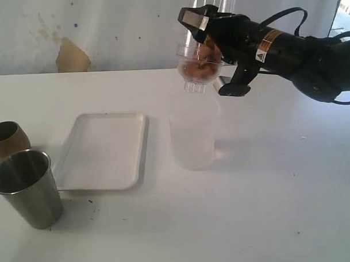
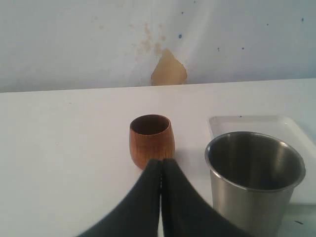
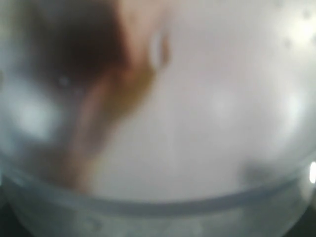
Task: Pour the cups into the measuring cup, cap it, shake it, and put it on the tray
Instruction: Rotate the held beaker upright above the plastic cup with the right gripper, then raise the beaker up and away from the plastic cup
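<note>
Closest to the camera stood the steel tumbler, upright on the table, with the brown wooden cup just behind it and the white tray beside them. The tumbler looked empty inside, so I judged that the pouring was done and both cups were parked out of the way. My left pincer was clenched on nothing, its tips pointing at the brown cup, because it had no work at that moment. My right pincer was grasping the clear measuring cup, with something brownish inside, high off the table. It seemed to hang over the frosted beaker. I could not tell if a cap was on it. The tray was bare, ready to receive it.
</note>
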You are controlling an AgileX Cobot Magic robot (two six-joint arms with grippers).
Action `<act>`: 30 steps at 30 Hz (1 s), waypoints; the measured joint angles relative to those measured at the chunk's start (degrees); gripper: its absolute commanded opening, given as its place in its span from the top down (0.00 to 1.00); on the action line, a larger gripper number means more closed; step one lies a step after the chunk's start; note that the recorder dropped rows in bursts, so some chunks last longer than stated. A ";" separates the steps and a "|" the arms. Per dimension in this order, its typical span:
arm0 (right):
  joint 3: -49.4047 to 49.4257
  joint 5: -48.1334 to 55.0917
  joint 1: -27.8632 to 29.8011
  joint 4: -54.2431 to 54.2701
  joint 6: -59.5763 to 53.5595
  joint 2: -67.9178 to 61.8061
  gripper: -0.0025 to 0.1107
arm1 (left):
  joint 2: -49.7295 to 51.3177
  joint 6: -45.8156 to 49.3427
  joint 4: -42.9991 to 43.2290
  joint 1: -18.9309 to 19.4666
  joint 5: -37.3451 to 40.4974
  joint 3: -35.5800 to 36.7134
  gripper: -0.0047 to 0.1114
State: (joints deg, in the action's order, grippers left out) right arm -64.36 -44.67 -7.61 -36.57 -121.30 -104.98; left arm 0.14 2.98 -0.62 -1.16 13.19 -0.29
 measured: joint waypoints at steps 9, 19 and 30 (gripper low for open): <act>0.00 0.12 0.00 -7.83 0.00 0.00 0.98 | 0.00 0.00 0.00 0.00 0.00 0.00 0.95; 0.00 0.22 0.00 -10.55 0.00 0.00 0.98 | 0.00 0.00 0.00 0.00 0.00 0.00 0.95; 0.00 0.10 0.00 -5.63 0.00 0.00 0.98 | 0.00 0.00 0.00 0.00 0.00 0.00 0.95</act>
State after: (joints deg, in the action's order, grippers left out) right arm -64.36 -44.58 -7.61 -42.20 -121.30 -104.98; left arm 0.14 2.98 -0.62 -1.16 13.19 -0.29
